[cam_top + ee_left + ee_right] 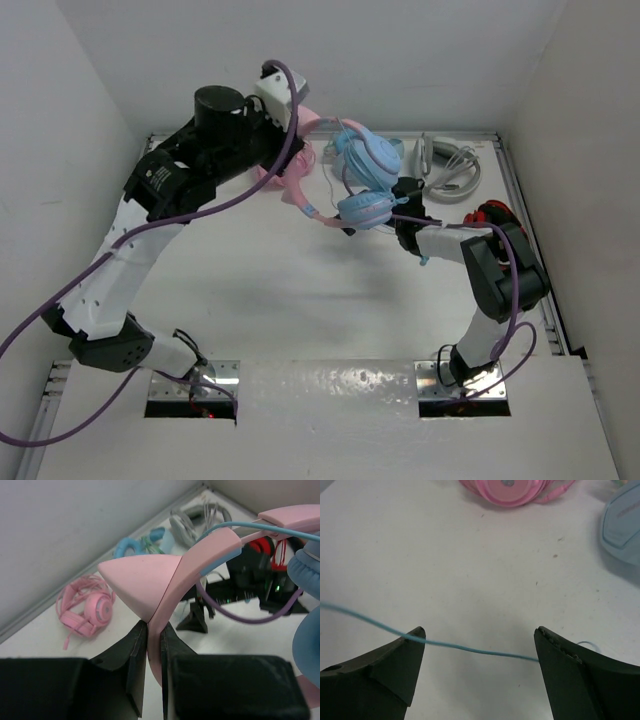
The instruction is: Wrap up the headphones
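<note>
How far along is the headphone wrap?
Done: headphones held up, left gripper clamped on the pink headband. In hand: right gripper is open, with the cable running loose across its gap. Left: the rest of the winding; the cable already passes over the headphones.

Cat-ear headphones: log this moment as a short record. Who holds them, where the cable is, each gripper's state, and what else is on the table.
headphones: pink cat-eared headband, light blue ear cups, held above the table
left gripper: shut on the headband, at the base of a cat ear
right gripper: open, gripping nothing
cable: thin, light blue, crossing the right gripper's open gap
also on table: all-pink headphones; light blue headphones; grey headphones
</note>
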Controlling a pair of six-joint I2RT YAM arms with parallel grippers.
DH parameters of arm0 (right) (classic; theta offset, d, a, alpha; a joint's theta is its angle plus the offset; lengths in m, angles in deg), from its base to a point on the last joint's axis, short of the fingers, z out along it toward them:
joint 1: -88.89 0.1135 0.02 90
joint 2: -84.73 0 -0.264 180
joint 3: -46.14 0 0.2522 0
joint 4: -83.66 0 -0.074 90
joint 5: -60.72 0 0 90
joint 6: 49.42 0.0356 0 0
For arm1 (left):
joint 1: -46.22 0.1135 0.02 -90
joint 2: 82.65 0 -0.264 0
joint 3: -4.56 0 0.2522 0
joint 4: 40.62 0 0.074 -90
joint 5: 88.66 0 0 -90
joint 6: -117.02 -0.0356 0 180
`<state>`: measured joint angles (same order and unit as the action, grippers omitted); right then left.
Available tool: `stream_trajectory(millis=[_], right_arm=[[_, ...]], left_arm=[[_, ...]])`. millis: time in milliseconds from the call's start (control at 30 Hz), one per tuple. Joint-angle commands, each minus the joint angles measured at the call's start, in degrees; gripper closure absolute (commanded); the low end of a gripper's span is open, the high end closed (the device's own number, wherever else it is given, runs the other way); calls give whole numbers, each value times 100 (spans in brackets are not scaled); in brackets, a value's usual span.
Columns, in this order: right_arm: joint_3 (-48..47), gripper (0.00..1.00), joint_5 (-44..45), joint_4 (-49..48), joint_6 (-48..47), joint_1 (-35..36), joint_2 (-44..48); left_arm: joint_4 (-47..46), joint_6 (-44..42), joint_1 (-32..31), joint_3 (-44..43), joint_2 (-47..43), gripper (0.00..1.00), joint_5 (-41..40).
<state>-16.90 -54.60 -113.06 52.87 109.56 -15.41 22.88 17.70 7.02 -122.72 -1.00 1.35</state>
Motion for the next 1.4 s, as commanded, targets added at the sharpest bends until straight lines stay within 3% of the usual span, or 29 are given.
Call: stream_trajectory(millis=[0, 100, 200, 300, 467, 600, 667, 767, 900, 1000, 1033, 1067, 1133, 1167, 1367], right_arm=[[269, 10, -45, -1451, 194, 86, 12], [409, 1, 413, -1784, 107, 130, -111], [795, 1, 493, -2372, -358, 236, -41], [762, 1, 475, -2367, -482, 280, -146], [454, 9, 589, -1770, -614, 595, -462], [489, 14, 1160, -1979, -457, 772, -778], [358, 21, 1205, -1944, -167, 798, -884], [278, 21, 1379, -1988, 98, 999, -1078], [217, 19, 2320, -1997, -51, 1404, -1271], [-55, 36, 2892, -1628, -26, 1563, -1350], [-195, 45, 2945, -1567, 62, 1581, -1411], [-275, 65, 2945, -1523, 210, 1581, -1447], [-476, 83, 2980, -1330, 247, 1659, -1500], [-495, 98, 3128, -1268, 195, 1695, -1509], [617, 100, 3585, -1205, -201, 2160, -710]], left_arm=[[-342, 414, 44, -592, 18, 100, -186], [-342, 423, 44, -733, 70, 100, -169], [-359, 449, 44, -638, 106, 100, -45], [-403, 501, 44, -497, 123, 100, -159], [-465, 694, 97, -452, 132, 100, -335], [-561, 879, 246, -329, 132, 100, -362], [-614, 1071, 369, -320, 132, 100, -353], [-693, 1396, 728, -355, 158, 100, -213], [-676, 1574, 923, -575, 360, 100, 148], [-667, 1644, 958, -689, 405, 100, 96], [-650, 1679, 976, -724, 422, 100, 104], [-623, 1766, 1011, -794, 440, 100, 130], [-597, 1863, 1090, -848, 492, 100, 245], [-631, 1968, 1212, -830, 510, 100, 271], [-983, 1908, 2012, -777, 703, 100, 26]])
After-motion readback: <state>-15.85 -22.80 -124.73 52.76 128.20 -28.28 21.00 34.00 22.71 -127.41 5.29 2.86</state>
